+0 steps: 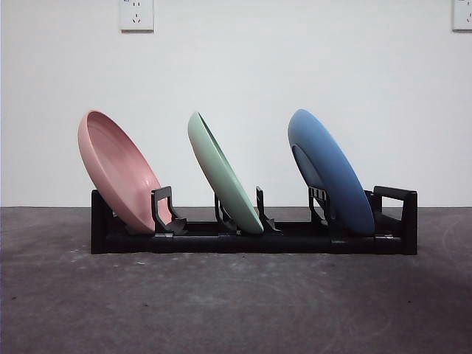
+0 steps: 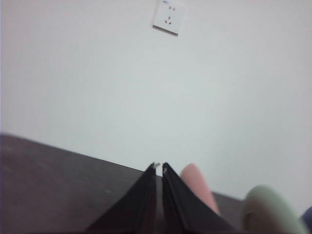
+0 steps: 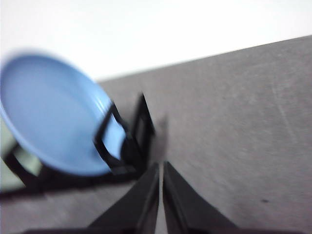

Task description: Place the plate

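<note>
A black plate rack point(image 1: 251, 240) stands on the dark table. It holds a pink plate point(image 1: 118, 171) at its left end, a green plate point(image 1: 223, 174) in the middle and a blue plate point(image 1: 330, 172) at its right end, all leaning left. No arm shows in the front view. My left gripper point(image 2: 158, 166) is shut and empty, raised above the table, with the pink plate's rim point(image 2: 197, 187) and the green plate's rim point(image 2: 270, 209) just beyond it. My right gripper point(image 3: 160, 165) is shut and empty, close to the blue plate point(image 3: 48, 112) and the rack's end point(image 3: 127, 141).
A white wall with power sockets point(image 1: 136, 15) stands behind the table. Bare dark tabletop point(image 1: 236, 310) lies in front of the rack.
</note>
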Motion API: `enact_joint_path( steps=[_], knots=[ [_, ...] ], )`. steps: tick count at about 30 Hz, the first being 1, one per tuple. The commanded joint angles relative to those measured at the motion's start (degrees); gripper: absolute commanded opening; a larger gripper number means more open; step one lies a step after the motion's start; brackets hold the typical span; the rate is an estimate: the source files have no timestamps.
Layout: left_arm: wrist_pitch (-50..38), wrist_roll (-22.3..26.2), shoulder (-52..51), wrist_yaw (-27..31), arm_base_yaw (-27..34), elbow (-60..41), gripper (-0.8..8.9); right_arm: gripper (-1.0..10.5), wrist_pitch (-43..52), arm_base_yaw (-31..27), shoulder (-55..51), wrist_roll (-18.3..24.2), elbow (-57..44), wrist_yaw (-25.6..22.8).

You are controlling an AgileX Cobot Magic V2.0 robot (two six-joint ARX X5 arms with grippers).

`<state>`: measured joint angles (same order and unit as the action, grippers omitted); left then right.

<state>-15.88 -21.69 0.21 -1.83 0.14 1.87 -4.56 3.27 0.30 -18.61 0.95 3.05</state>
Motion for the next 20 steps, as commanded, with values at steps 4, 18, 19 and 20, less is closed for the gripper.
enact_joint_path(
  steps=[4, 18, 19, 20],
  knots=[
    [8.92, -16.02, 0.24, -1.29, 0.04, 2.58, 0.16, 0.1, -1.14, -0.09, 0.87, -10.97, 3.69, 0.63],
    [40.48, -4.33, 13.81, -17.97, -0.04, 25.31, 0.18, 0.1, -24.13, -0.02, 17.73, -0.13, 28.98, 17.64],
    [43.91, -1.99, 15.78, -17.94, -0.09, 28.28, 0.18, 0.1, -26.58, -0.02, 19.63, 0.00, 31.17, 19.08],
    [46.56, -0.33, 17.29, -17.94, -0.11, 30.47, 0.18, 0.1, -28.20, -0.02, 20.87, 0.02, 32.59, 19.74]
  ],
)
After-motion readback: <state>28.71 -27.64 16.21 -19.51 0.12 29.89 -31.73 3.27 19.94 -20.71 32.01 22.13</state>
